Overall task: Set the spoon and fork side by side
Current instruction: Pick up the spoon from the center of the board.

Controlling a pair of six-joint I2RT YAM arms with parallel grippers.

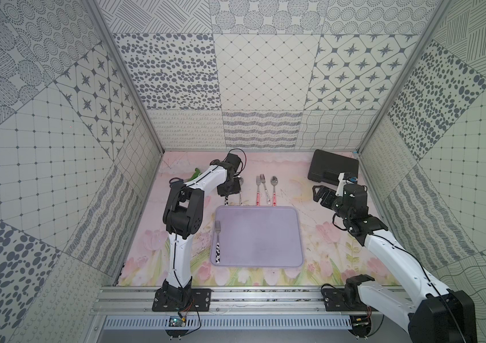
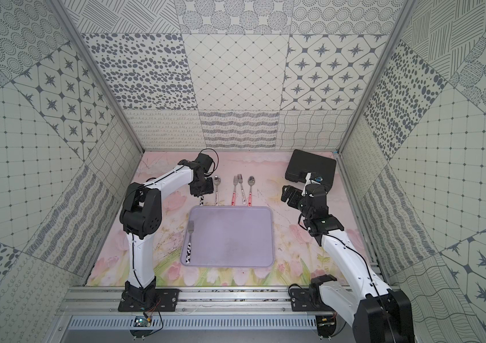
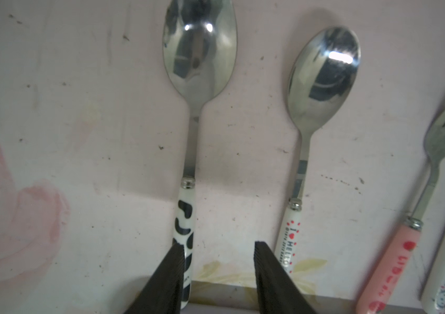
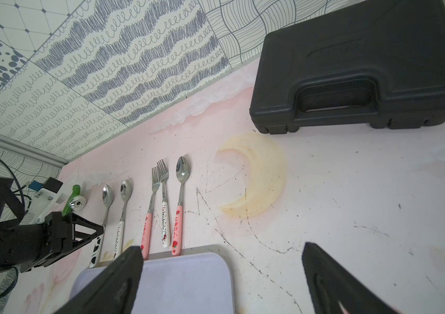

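Spoon [image 3: 192, 141]: on the desk [image 3: 52, 81] past the tray [image 1: 259, 237]; cow-print handle just inside one of the left fingers [image 3: 167, 277]
Left fingers: partly apart; not closed on it
Right fingers [image 4: 118, 282]: wide, empty
Fork [image 1: 218, 240]: tray's lower left
Hidden: top views show only the spoon's handle tip, left of centre; left wrist shows the bowl

Black-and-white cow-print spoon [image 3: 190, 157] and fork [image 1: 218, 242] handles, lilac tray [image 1: 265, 237]; black case [image 4: 352, 62]; pink floral tabletop [image 1: 334, 249]

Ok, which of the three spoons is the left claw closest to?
The spoon with the black-and-white cow-patch handle: its handle lies inside the open left claw. The white lettered spoon lies just outside it; the pink-handled spoon is farthest.
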